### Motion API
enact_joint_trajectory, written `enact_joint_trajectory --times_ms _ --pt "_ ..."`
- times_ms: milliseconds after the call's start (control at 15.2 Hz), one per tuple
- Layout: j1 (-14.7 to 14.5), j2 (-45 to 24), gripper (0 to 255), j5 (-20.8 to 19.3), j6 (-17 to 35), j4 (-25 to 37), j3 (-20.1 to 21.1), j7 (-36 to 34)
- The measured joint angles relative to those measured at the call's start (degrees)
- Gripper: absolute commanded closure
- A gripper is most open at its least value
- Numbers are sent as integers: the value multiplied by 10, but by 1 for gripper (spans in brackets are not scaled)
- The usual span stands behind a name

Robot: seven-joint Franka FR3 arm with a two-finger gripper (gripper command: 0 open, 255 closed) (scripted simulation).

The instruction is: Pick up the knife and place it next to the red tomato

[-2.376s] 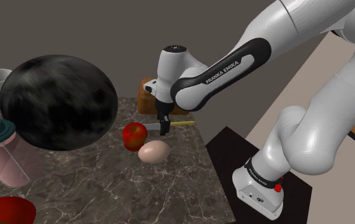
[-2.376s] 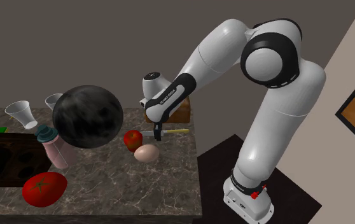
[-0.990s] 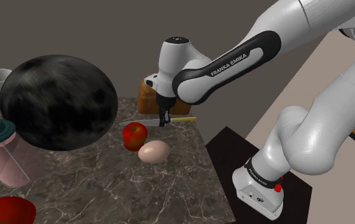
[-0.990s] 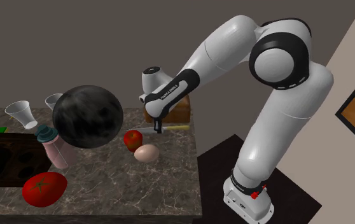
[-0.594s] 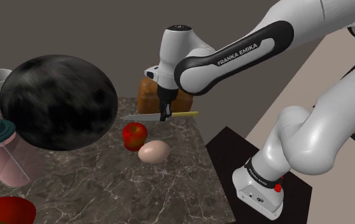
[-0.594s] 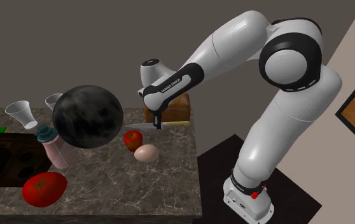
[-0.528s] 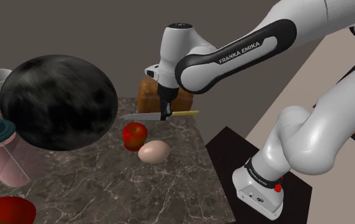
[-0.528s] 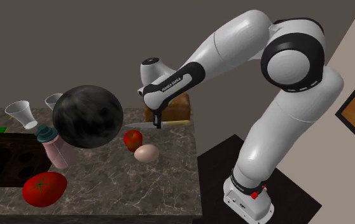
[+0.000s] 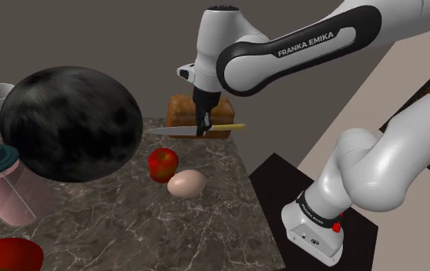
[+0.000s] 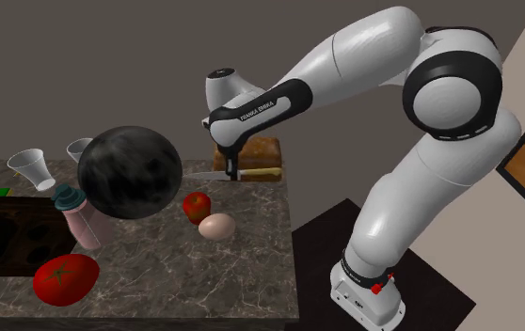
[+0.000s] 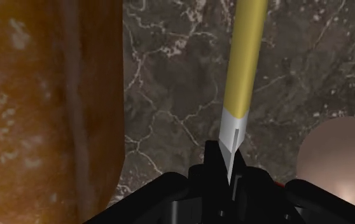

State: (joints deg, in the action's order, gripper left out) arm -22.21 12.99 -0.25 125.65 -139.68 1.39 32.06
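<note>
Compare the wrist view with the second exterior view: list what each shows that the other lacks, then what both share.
Wrist view: up close, the gripper shut on the knife where blade meets yellow handle. Second exterior view: the red tomato, apple, black sphere, cups and the white arm. Both: knife, brown loaf, egg, marble counter.

One marking was legible. White capital lettering reading "FRANKA EMIKA" (image 9: 307,44) stood on the black forearm band of the white robot arm (image 9: 240,65), running lengthwise and rising toward the shoulder view's right. The second exterior view recorded the same two words on the same band, in smaller characters, near the wrist.
</note>
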Motion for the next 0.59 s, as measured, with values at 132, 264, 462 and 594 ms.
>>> enact_joint_trajectory --times_ms 132,264,462,594 --pt "0 5 255 0 -16 11 0 0" --pt "-1 13 255 1 -33 20 0 0" --pt "-1 24 255 1 -56 32 0 0" --pt "-1 30 255 1 -73 43 0 0"
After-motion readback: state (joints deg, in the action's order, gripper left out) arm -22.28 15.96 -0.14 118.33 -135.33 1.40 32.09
